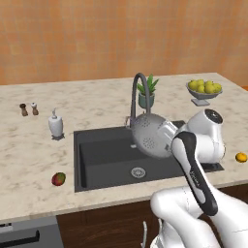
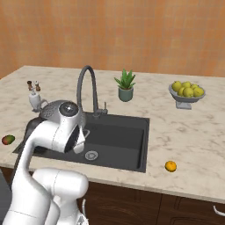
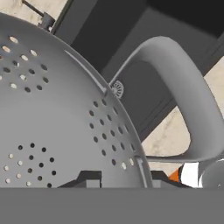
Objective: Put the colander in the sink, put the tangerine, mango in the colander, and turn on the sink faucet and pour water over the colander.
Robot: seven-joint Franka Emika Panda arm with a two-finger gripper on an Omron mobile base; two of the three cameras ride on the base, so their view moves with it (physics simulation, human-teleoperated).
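From the left base view, the colander (image 1: pixel 151 136) hangs tilted above the sink (image 1: pixel 97 155), carried there for lowering; the mango (image 1: pixel 58 179) waits far to one side on the table (image 1: pixel 29 145), the tangerine (image 1: pixel 241 157) opposite. From the right base view, the arm hides most of it beside the sink faucet (image 2: pixel 86 85). In the hand view, the claw (image 3: pixel 89 179) seems clenched on the colander's rim, the drain (image 3: pixel 117 89) beyond.

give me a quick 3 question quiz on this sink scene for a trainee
1. True or false: the colander already rests on the floor of the sink.
2. Which fruit lies on the counter left of the sink: A tangerine, B mango?
3. Fill in: the tool is shut on the ___.

Key:
1. False; it is held tilted above the basin.
2. B.
3. Colander.
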